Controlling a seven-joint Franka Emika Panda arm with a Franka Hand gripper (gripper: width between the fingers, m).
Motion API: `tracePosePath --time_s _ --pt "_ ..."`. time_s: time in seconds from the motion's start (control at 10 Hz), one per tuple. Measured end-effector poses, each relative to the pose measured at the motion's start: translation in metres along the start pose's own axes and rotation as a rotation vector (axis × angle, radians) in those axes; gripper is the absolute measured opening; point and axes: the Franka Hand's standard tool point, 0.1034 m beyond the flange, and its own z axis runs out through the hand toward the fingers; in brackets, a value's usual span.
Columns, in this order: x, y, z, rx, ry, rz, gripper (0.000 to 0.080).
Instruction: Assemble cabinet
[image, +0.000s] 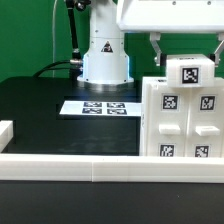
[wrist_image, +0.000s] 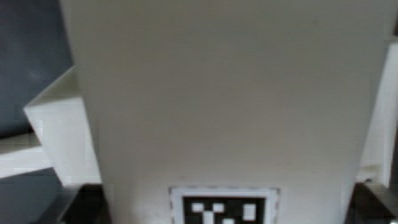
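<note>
Scene: a black worktop (image: 40, 110) carried the parts, with a low white rail (image: 70, 167) running along its near edge and up the exterior view's left
Cabinet: the white cabinet (image: 180, 115) stood upright at the exterior view's right, just behind the rail, its front showing several black-and-white tags
Top panel: a smaller white panel (image: 190, 72) with a tag on its front and another on its top sat on top of the body, right under the claw
Claw: the claw (image: 183, 45) hung over the cabinet top, one dark finger (image: 154, 47) showing at the panel's left edge and another at the far right edge of the picture; the fingers stood on either side of the panel, but I cannot tell whether they pressed on it
Wrist view: the top face of the white panel filled most of the picture, with part of a tag (wrist_image: 226, 208) low on it; the picture was blurred but the dark fingers showed at its bottom corners
Marker board: the marker board (image: 103, 106) lay flat on the worktop in front of the arm's base (image: 105, 60), its right end reaching the cabinet's edge in the exterior view
</note>
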Motion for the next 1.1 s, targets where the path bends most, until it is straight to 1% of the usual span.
tracePosePath --time_s 0.3,0.5,0.7,1.1 --pt "0.000 0.000 -0.001 0.000 -0.003 0.254 0.0555" --pt "-0.003 -0.001 -0.001 -0.006 -0.015 0.434 0.0555" --pt "-0.009 -0.005 -0.001 -0.015 -0.033 0.665 0.0555" --pt "-0.011 -0.006 -0.001 -0.022 -0.033 1.113 0.0555"
